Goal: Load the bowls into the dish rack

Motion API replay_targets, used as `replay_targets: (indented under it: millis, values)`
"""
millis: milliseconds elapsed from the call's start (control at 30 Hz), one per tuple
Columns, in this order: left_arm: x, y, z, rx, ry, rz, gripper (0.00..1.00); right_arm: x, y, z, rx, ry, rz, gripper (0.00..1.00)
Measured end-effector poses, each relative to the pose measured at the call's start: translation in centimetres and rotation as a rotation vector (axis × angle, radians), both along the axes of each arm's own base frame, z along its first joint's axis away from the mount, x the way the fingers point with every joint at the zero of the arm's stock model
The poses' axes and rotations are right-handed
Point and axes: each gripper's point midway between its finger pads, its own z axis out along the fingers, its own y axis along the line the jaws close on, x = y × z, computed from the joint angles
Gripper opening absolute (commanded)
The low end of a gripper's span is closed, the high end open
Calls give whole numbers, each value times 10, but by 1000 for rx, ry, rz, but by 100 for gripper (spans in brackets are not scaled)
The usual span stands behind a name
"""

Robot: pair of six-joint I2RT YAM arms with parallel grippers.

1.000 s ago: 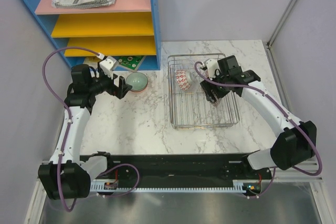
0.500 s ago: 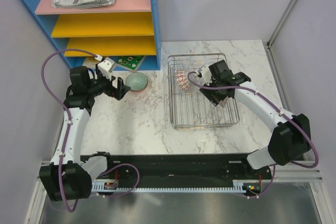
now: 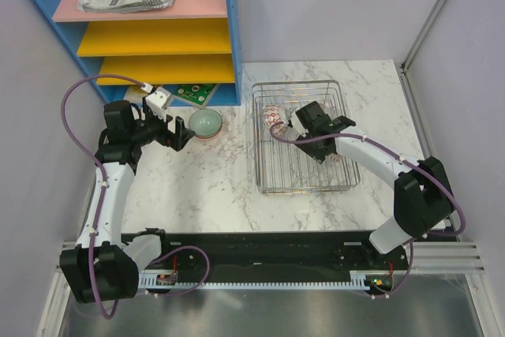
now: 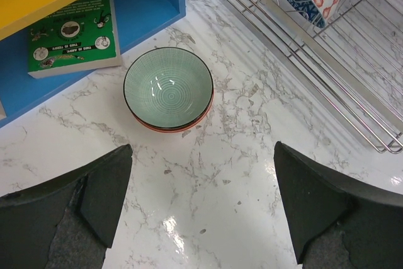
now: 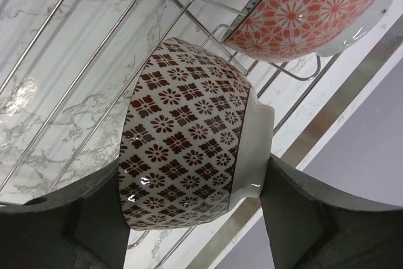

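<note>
In the right wrist view my right gripper (image 5: 195,203) is shut on a white bowl with a dark brown flower pattern (image 5: 189,149). The bowl is tipped on its side over the wires of the dish rack (image 5: 75,86). Just beyond it a red-and-white bowl (image 5: 315,11) leans in the tines. From above, the right gripper (image 3: 317,133) hangs inside the dish rack (image 3: 257,147), beside the red-and-white bowl (image 3: 272,117). My left gripper (image 4: 201,200) is open over bare marble, short of a pale green bowl (image 4: 168,86) nested in a red-rimmed one. The same pale green bowl (image 3: 205,122) lies just right of the left gripper (image 3: 180,133).
A blue shelf unit (image 3: 229,37) with yellow and pink shelves stands at the back left. A green booklet (image 4: 69,36) lies under its lowest shelf, close behind the green bowl. The rack's near rail (image 4: 296,36) runs along the right of the left wrist view.
My right gripper has lowered the brown-patterned bowl inside the rack. The left arm has hardly shifted.
</note>
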Motion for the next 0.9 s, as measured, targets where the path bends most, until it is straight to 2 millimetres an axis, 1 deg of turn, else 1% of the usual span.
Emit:
replay_targets:
  millis: [267, 533, 633, 667, 733, 767, 833, 867, 900]
  values:
    - [-1, 0, -4, -2, 9, -2, 100, 8, 4, -7, -65, -37, 19, 0]
    - [-3, -2, -4, -9, 10, -14, 100, 11, 5, -10, -134, -67, 37, 0]
    - [-3, -2, -4, -10, 7, -13, 100, 12, 4, -11, -161, -77, 43, 7]
    - [-3, -2, -3, -10, 7, -12, 100, 12, 4, -11, -170, -79, 47, 13]
    - [-3, -2, -3, -10, 6, -11, 100, 12, 4, -12, -186, -79, 54, 16]
    - [-3, -2, -3, -10, 6, -11, 100, 11, 4, -12, -196, -79, 60, 20]
    - [-3, -2, -3, -10, 6, -11, 100, 11, 4, -12, -210, -78, 64, 27]
    - [-3, -2, -3, -10, 6, -11, 100, 11, 4, -13, -217, -78, 65, 32]
    - [-3, -2, -3, -10, 6, -11, 100, 11, 4, -13, -225, -79, 67, 34]
